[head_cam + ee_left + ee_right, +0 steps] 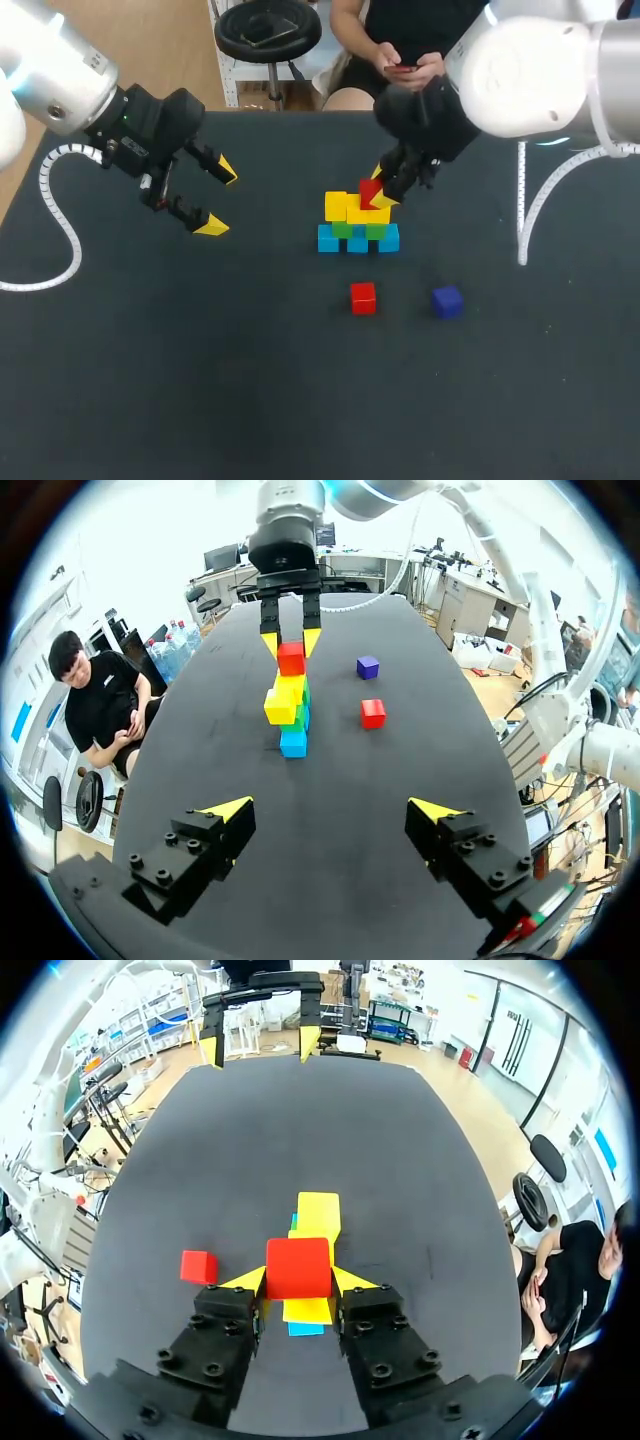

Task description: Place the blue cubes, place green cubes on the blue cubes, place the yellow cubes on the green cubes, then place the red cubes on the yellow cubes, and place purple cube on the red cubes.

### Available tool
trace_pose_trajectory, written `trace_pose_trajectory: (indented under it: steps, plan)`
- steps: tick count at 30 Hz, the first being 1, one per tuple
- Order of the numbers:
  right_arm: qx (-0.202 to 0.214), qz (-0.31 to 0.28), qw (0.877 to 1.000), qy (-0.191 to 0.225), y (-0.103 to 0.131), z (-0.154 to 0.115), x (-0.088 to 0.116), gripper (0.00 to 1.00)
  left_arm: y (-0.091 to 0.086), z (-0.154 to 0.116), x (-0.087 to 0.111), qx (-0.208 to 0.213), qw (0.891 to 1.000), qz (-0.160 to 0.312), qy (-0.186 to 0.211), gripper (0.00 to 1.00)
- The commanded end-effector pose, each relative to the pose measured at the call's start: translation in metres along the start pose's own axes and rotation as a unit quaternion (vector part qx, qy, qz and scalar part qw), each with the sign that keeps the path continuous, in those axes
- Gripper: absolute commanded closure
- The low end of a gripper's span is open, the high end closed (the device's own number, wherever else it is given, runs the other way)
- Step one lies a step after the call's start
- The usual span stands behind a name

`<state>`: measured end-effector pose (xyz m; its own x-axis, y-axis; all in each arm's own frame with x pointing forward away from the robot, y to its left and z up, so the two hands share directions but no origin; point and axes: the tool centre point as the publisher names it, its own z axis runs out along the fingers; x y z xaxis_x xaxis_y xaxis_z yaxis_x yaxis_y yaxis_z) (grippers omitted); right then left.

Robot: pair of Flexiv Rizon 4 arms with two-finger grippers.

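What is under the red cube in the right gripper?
Yellow cubes, resting on green cubes and blue cubes. The red cube hides part of them; whether it touches them is unclear.

The bench (200, 380) is plain black. On it are blue cubes (357, 241), green cubes (343, 229) and yellow cubes (337, 206). The held red cube (369, 189) and loose red cube (363, 298) match in colour; the purple cube (447, 301) leans blue-violet. The left tool (220, 200) and right tool (381, 187) are black, yellow-tipped.

The left arm (60, 80) is holding the left gripper (220, 198) aloft, fingers spread wide. The right arm (520, 70) is hanging over the middle, the right gripper (378, 188) clamping a red cube (298, 1267).
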<state>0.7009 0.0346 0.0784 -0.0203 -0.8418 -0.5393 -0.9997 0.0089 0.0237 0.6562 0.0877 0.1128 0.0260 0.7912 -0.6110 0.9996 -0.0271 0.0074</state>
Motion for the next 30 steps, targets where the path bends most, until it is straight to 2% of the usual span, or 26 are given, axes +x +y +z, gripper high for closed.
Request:
trace_pose_trajectory:
  steps: [1,4,9,30]
  plan:
    - [-0.003,-0.001,1.000,-0.001,-0.0025,0.0009,-0.0002,0.64,-0.0003,0.0000,0.0013,0.000,1.000,0.002,-0.002,0.00]
    - [-0.005,-0.001,1.000,-0.001,-0.0025,0.0014,-0.0005,0.59,-0.0003,0.0000,0.0013,0.000,1.000,0.002,-0.002,0.00]
    - [-0.005,0.000,1.000,-0.001,-0.0025,0.0017,-0.0005,0.58,-0.0003,0.0000,0.0013,0.000,1.000,0.002,-0.002,0.00]
    - [0.002,0.007,1.000,-0.006,-0.0067,0.0019,-0.0010,0.58,-0.0003,0.0000,0.0013,0.000,1.000,0.002,-0.002,0.00]
